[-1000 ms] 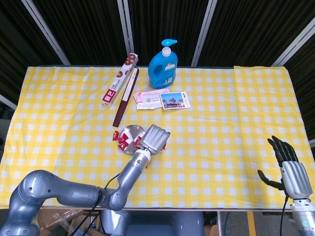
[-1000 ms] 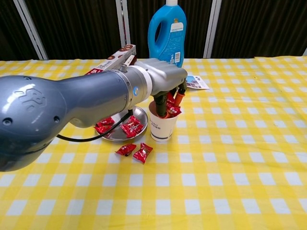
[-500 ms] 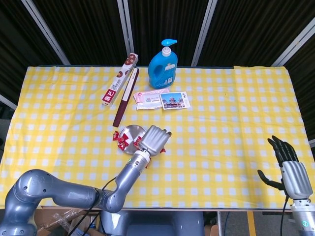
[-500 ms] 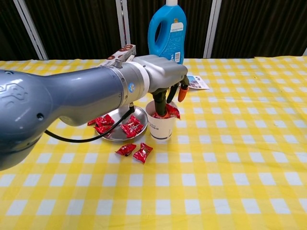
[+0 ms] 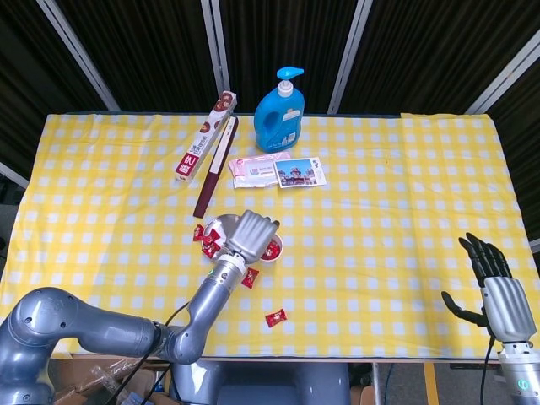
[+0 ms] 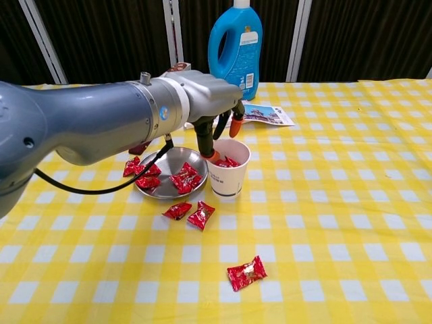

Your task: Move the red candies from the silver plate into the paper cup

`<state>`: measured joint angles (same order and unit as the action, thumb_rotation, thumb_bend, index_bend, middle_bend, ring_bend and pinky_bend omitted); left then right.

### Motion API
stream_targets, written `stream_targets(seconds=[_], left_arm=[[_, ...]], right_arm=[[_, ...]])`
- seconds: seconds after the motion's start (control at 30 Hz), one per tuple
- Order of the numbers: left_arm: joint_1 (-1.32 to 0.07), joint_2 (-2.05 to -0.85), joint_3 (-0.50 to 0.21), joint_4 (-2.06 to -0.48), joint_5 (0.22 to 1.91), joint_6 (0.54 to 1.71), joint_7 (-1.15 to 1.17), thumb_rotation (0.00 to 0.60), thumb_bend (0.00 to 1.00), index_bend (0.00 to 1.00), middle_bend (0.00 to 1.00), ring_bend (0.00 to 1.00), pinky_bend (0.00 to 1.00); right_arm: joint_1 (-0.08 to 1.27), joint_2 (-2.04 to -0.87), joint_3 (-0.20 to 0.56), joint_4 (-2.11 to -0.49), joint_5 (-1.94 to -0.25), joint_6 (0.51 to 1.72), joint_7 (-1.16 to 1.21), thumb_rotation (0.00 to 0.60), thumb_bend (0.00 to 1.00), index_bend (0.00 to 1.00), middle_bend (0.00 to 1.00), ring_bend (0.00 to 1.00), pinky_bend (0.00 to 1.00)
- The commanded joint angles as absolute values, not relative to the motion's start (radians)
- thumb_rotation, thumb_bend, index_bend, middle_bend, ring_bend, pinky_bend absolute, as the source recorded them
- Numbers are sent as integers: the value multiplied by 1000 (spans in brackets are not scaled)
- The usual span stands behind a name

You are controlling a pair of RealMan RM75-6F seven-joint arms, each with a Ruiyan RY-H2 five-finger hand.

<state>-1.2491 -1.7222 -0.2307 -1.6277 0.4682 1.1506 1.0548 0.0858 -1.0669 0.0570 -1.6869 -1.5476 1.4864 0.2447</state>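
Observation:
The silver plate (image 6: 156,192) (image 5: 221,226) holds several red candies (image 6: 185,179). The white paper cup (image 6: 228,173) (image 5: 273,250) stands just right of it with red candy (image 6: 227,162) inside. Two candies (image 6: 190,213) lie on the cloth in front of the plate, and another candy (image 6: 247,273) (image 5: 275,317) lies nearer the front edge. My left hand (image 6: 214,108) (image 5: 251,234) hovers at the cup, fingers spread and one just inside the rim, holding nothing. My right hand (image 5: 491,287) stays open off the table's right front corner.
At the back stand a blue detergent bottle (image 5: 280,111) (image 6: 235,42), a long red-and-white box (image 5: 205,145), a wipes packet (image 5: 251,169) and a picture card (image 5: 299,172) (image 6: 265,115). The yellow checked cloth (image 5: 396,211) covers the table.
My left hand has risen slightly, one finger still inside the cup, and shifted left toward the plate, leaving candy in the cup. A candy now lies on the cloth near the front edge.

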Motion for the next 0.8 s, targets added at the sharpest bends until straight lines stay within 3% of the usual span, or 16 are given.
stream_targets(seconds=[0.03,0.13,0.27,0.37,0.57,0.8], left_arm=[[-1241,-1714,-240,-1646,482,1155,1031,600,260,361,401,900,946],[-1223,-1681,-220,-1700,522,1165,1018,600,218,339,485,904,946],[-1177,-1629,-170,-1783,586,1193,988,600,213,363,805,966,961],[-1130,-1585,-127,-1844,626,1220,956,600,213,401,942,998,991],[-1067,-1524,-58,-1918,608,1253,951,600,213,450,1000,1000,1000],[-1035,-1554,-22,-1882,580,1250,954,600,231,421,1000,1000,1000]], right_arm=[[86,-1067,57,-1686,-1547,1487,246,600,361,0,0,0,0],[86,-1065,58,-1686,-1546,1486,249,600,361,0,0,0,0],[86,-1065,58,-1685,-1546,1486,249,600,361,0,0,0,0],[86,-1066,57,-1685,-1548,1487,244,600,361,0,0,0,0],[86,-1071,59,-1685,-1547,1489,237,600,360,0,0,0,0],[86,-1073,59,-1686,-1547,1490,232,600,360,0,0,0,0]])
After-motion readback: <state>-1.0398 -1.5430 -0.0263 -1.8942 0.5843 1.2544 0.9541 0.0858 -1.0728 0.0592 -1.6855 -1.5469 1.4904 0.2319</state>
